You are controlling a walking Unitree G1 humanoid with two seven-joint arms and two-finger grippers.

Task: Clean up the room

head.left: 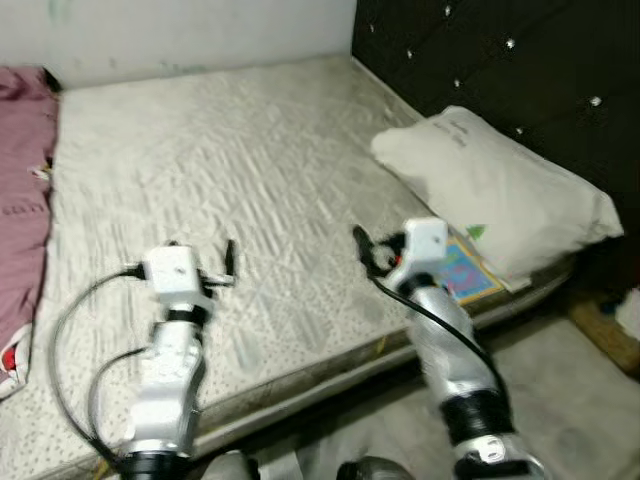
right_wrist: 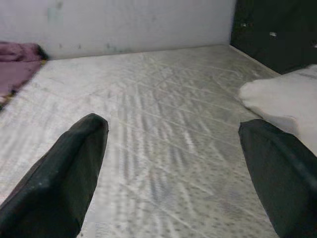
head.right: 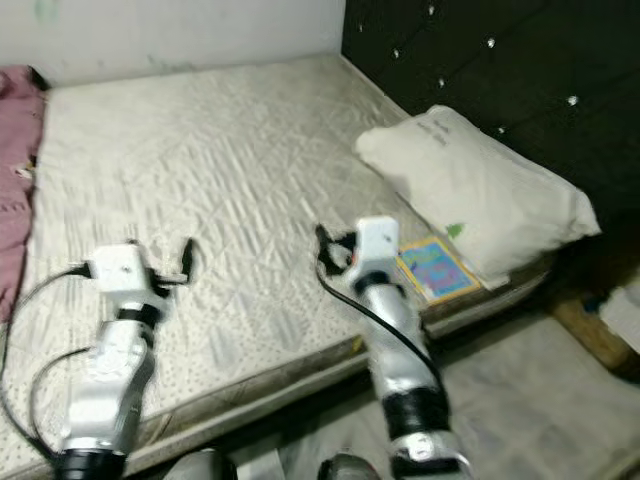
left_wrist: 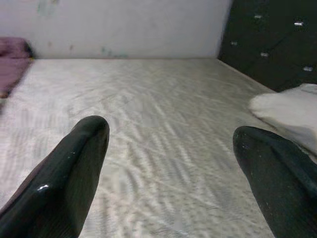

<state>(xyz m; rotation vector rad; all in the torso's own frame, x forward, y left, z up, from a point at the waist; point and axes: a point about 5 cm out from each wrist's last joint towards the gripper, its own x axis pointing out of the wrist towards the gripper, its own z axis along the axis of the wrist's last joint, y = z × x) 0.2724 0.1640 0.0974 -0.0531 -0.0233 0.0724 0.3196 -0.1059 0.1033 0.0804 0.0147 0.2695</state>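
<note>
I am seeing dark print on the pillow (head.left: pixel 490 185) and colourful book (head.left: pixel 466 270), too blurred to read.

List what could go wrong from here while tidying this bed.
1. The colourful book lies beside the white pillow at the mattress edge; pulling either could tip the book onto the floor.
2. The right gripper hovers open just beside that book, so a sideways swing might knock it off.
3. The left gripper, also open, is over bare mattress, far from the maroon blanket; reaching there may demand a long stretch.
</note>
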